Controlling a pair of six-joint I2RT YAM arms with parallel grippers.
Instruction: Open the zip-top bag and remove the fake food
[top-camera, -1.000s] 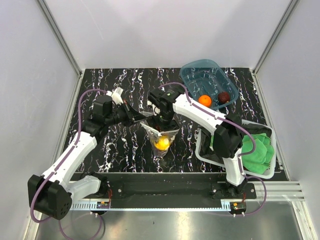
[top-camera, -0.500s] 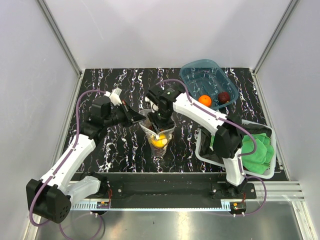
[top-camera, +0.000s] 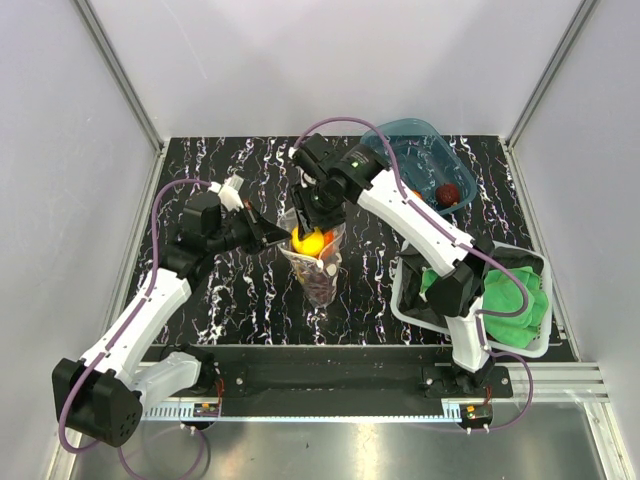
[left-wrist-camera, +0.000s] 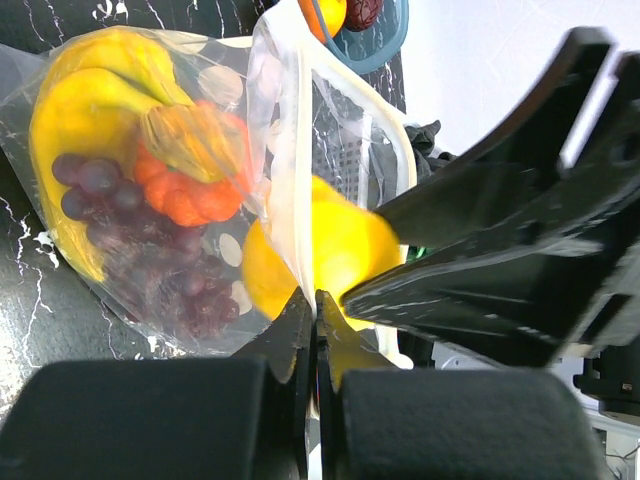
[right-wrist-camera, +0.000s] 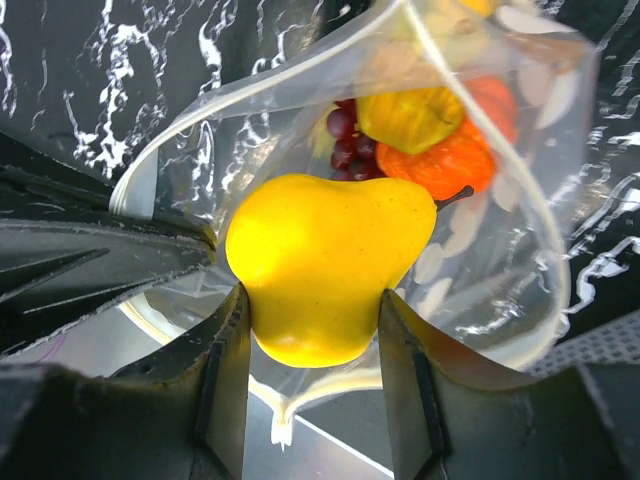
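1. Zip-top bag (top-camera: 322, 280) sits mid-bench (top-camera: 240, 290), holding banana bunch (left-wrist-camera: 90, 100), grapes (left-wrist-camera: 150, 270) and orange fruit (left-wrist-camera: 185, 190).
2. Left end effector (left-wrist-camera: 315, 305), pressed together, pinches the bag's rim.
3. Right end effector (right-wrist-camera: 312, 340) clamps a yellow pear (right-wrist-camera: 320, 250) at the bag's mouth.

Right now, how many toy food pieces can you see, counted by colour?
Yellow: 2 (pear, banana bunch)
Orange: 2 (ribbed fruit, round fruit)
Dark red or purple: 2 (grape cluster, dark red fruit)
Total: 6
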